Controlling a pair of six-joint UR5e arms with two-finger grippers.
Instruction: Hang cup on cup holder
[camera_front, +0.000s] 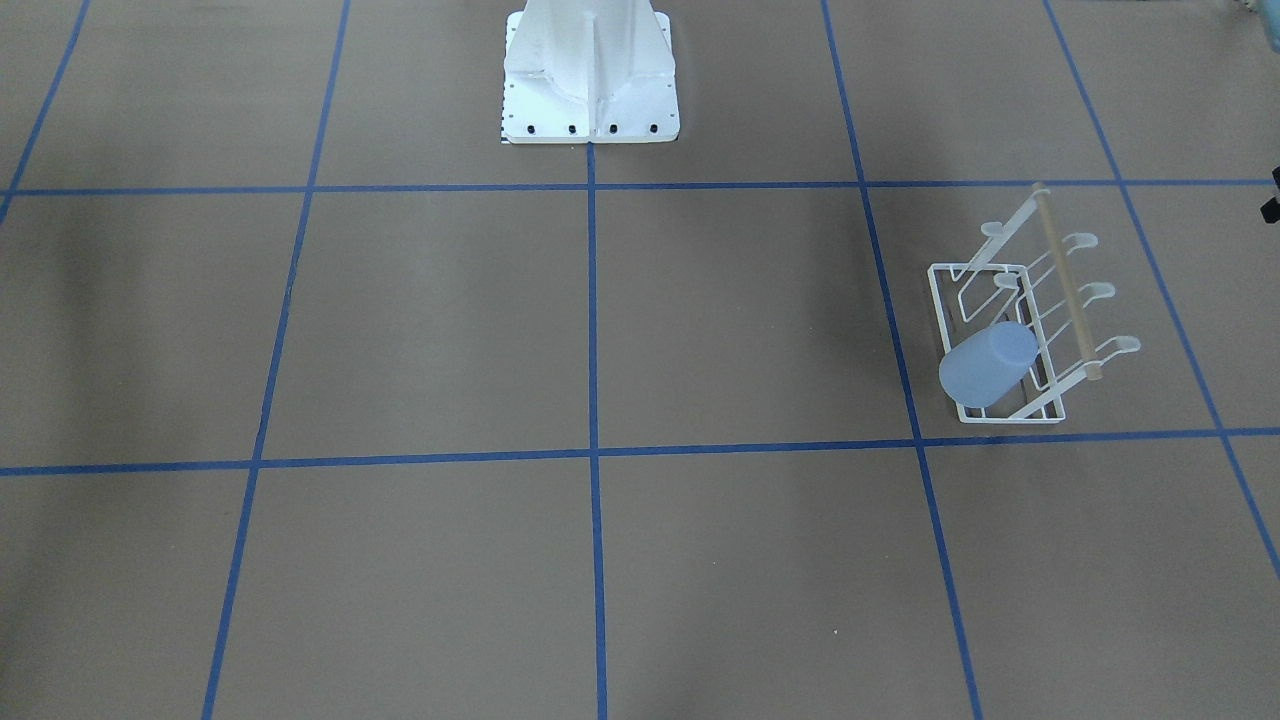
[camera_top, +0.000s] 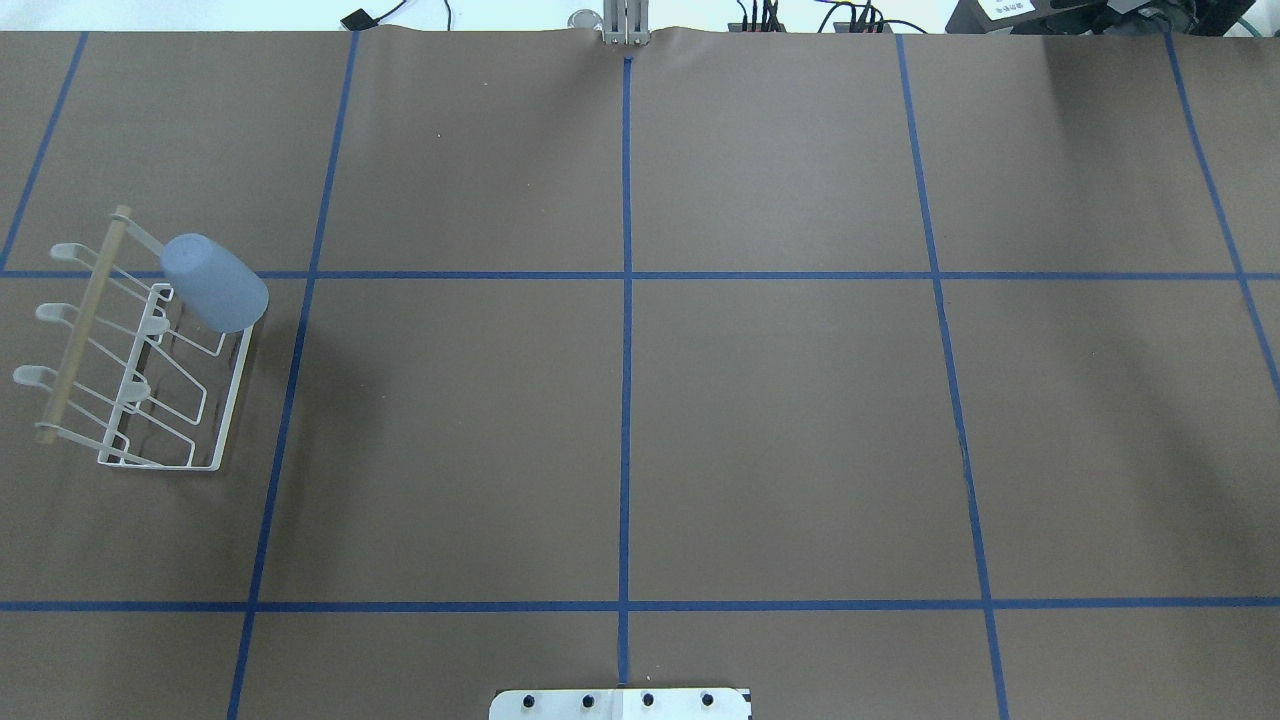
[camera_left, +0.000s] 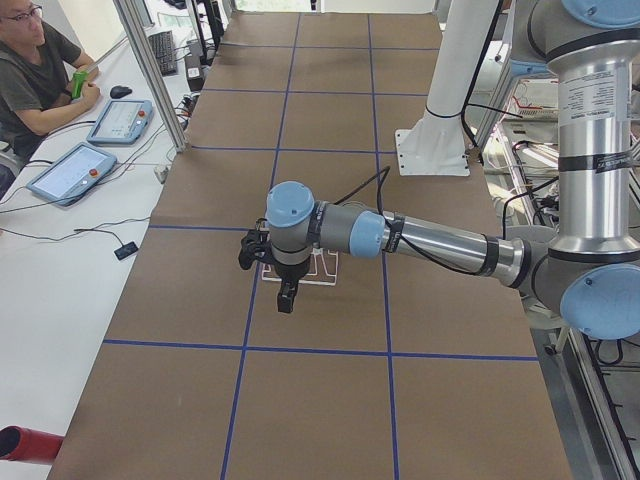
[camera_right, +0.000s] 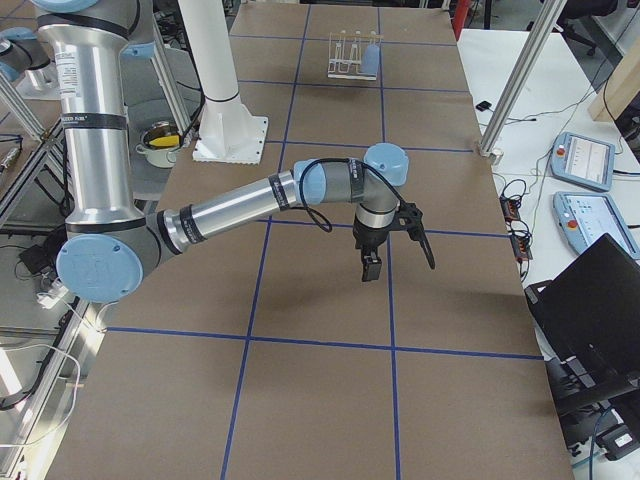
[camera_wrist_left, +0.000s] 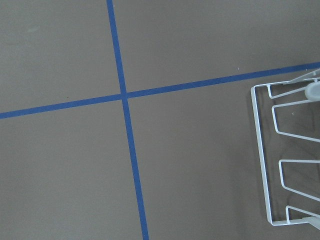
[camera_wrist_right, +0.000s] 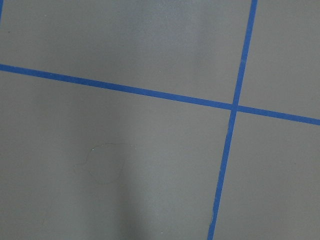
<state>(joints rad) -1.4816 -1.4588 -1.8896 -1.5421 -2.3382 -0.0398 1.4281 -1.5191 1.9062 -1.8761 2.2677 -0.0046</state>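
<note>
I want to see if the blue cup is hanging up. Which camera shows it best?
The overhead exterior view: the cup shows whole, tilted on one corner of the cup holder. The front-facing view shows it well too; the right side view, tiny and far; the others, not at all.

Brown table (camera_top: 780, 420) gridded with blue tape (camera_top: 626, 400), seated person (camera_left: 30, 75) beside teach pendants (camera_left: 72, 172), black laptop (camera_right: 600, 310) on side desk
</note>
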